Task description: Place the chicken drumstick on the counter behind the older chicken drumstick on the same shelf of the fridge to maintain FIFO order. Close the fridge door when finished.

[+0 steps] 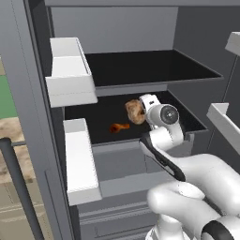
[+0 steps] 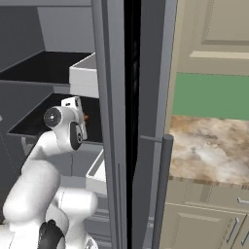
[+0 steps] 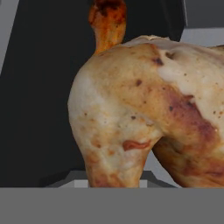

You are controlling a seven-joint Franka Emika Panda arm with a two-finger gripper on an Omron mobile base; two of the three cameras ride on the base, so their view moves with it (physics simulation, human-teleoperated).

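Chicken drumstick (image 1: 135,111) apparently above black shelf (image 1: 103,123).

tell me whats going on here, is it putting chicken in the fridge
Yes. The white arm has reached into the open fridge, and its gripper is shut on the chicken drumstick, the lumpy golden-brown piece, holding it over the shelf. The older chicken drumstick, small and orange-red, lies on that same shelf to the left of the held piece. The held piece is not set down yet, and the fridge door stands open.
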